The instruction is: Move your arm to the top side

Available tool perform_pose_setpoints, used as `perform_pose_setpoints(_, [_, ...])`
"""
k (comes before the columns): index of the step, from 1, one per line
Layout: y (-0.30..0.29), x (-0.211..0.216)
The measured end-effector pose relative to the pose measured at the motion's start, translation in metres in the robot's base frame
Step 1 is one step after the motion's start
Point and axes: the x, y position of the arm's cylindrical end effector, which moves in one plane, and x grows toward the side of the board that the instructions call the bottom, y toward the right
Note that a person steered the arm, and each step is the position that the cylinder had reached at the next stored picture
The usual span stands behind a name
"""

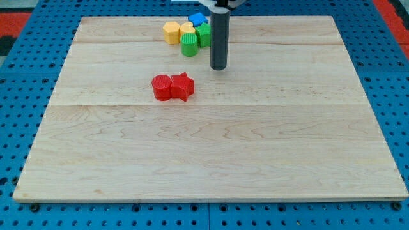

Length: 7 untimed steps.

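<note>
My tip (219, 67) rests on the wooden board (211, 147) near the view's top, just right of a cluster of blocks. The cluster holds a yellow hexagon block (171, 32), a second yellow block (187, 30), a green cylinder (189, 45), a green block (203, 34) and a blue block (197, 18) partly hidden behind the rod. A red cylinder (162, 87) and a red star block (183, 87) sit touching each other, below and left of my tip.
The board lies on a blue perforated table (19, 96). A red surface (16, 19) shows at the view's top left corner and another at the top right.
</note>
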Motion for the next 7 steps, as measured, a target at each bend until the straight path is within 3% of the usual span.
perform_pose_setpoints(1, [-0.029, 0.001])
perform_pose_setpoints(2, [-0.123, -0.019])
perform_pose_setpoints(3, [-0.203, -0.075])
perform_pose_setpoints(4, [-0.197, -0.136])
perform_pose_setpoints(6, [-0.187, -0.149])
perform_pose_setpoints(7, [-0.195, -0.133])
